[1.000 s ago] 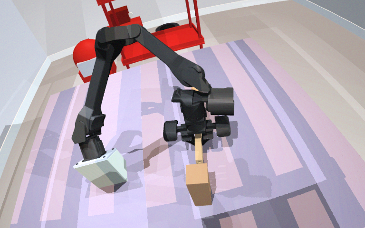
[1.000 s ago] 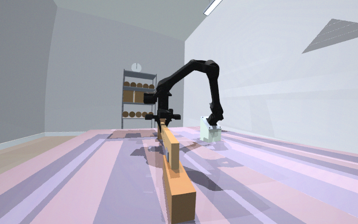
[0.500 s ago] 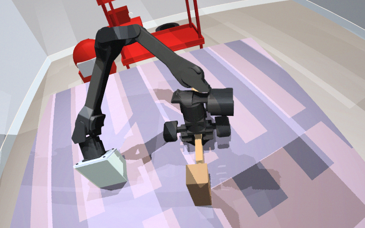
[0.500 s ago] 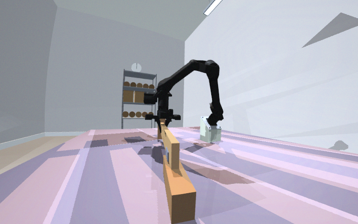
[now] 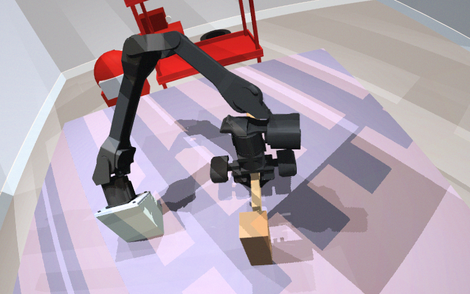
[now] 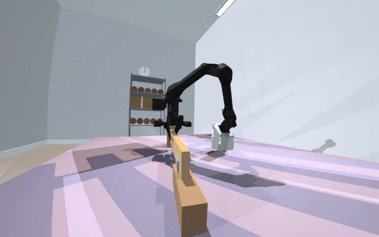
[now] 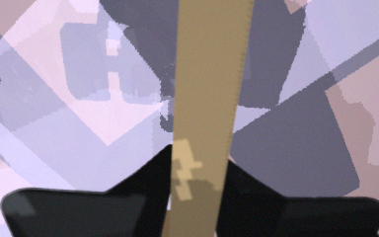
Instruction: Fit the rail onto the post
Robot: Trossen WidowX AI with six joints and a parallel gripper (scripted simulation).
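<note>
The long wooden rail (image 5: 256, 197) (image 6: 180, 152) (image 7: 212, 89) runs from the low footboard block (image 5: 255, 237) (image 6: 191, 204) toward the short wooden post (image 6: 168, 142). My gripper (image 5: 255, 178) (image 6: 171, 128) (image 7: 189, 151) is shut on the rail near its post end and holds that end up off the table, beside the post. The rail's far end rests on the footboard block by a small grey bracket (image 6: 176, 164). In the top view the wrist covers the post almost wholly. The pegs and the rail's end holes are hidden in every view.
The arm's pale green base block (image 5: 133, 218) (image 6: 222, 140) stands on the table to one side of the rail. A red cart (image 5: 221, 48) and a red tank (image 5: 107, 69) stand off the table behind. A shelf rack (image 6: 145, 103) stands at the far wall.
</note>
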